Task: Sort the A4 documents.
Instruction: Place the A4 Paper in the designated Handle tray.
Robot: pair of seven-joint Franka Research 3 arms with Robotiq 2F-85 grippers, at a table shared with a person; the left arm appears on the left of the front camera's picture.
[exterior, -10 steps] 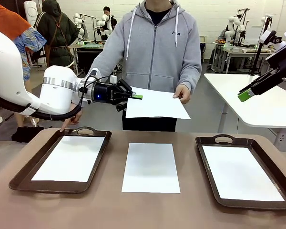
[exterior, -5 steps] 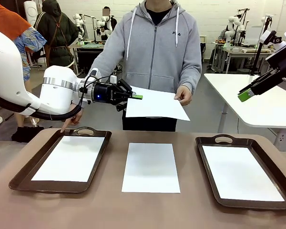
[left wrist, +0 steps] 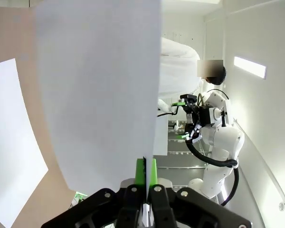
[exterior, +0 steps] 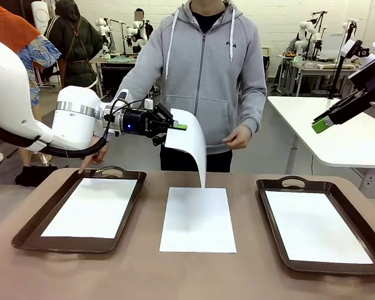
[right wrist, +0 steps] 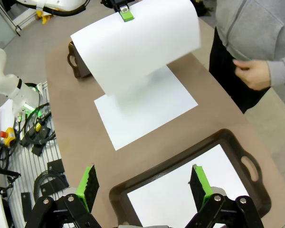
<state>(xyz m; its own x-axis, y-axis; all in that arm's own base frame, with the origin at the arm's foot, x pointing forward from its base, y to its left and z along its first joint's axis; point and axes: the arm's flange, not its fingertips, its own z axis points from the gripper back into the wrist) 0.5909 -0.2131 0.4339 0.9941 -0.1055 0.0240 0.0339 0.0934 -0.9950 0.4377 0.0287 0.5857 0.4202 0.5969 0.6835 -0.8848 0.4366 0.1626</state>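
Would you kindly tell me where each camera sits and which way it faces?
Front: robot's side, facing across the table at the person; left hand pinches a hanging sheet.
Left wrist: on the left arm, looking along the shut hand at that sheet.
Right wrist: raised, looking down past the open right hand at the right tray.
Shared: the sheet, in all three.

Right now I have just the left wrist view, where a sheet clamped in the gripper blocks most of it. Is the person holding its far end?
Observer: No, the person's hand is apart from the held sheet, which droops from the left gripper.
Operator: Are the trays loaded?
Observer: The left tray holds one sheet; the right tray holds another.
Operator: And the right gripper?
Observer: The right gripper is open, holding nothing.
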